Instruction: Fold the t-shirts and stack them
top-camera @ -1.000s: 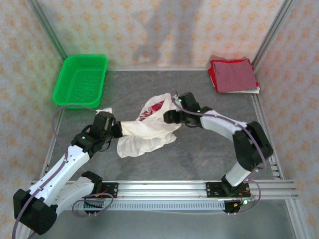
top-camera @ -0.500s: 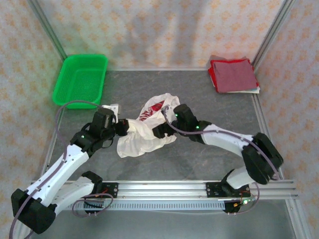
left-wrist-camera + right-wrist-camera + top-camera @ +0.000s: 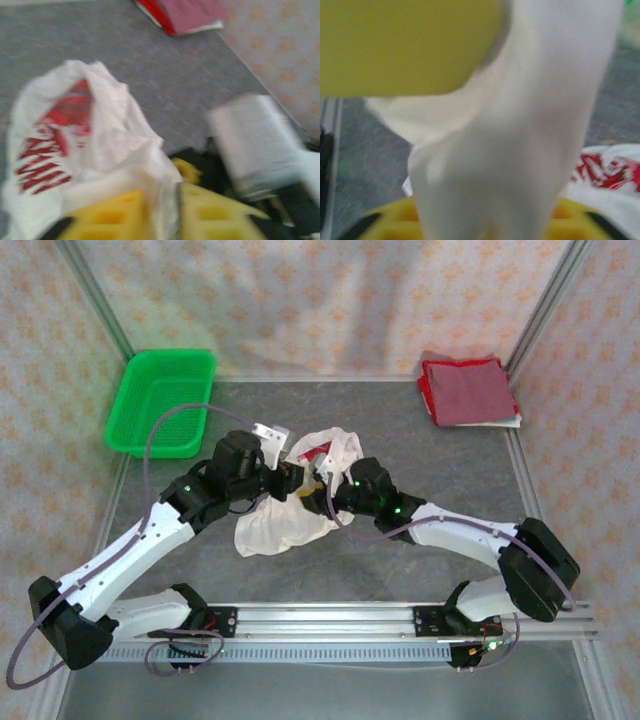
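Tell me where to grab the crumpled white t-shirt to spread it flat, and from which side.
Probably the loose near-left edge of the white t-shirt, coming in low from the left arm's side. That lobe lies flat on the table with its border exposed, while the middle, where the left claw and right claw pinch it, is bunched and layered.

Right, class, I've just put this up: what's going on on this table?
Both arms are handling the white t-shirt, crumpled mid-table, not yet folded. The left gripper and right gripper sit close together, each pinching its cloth. The dark red t-shirt lies folded at the far right corner, the green basket far left.
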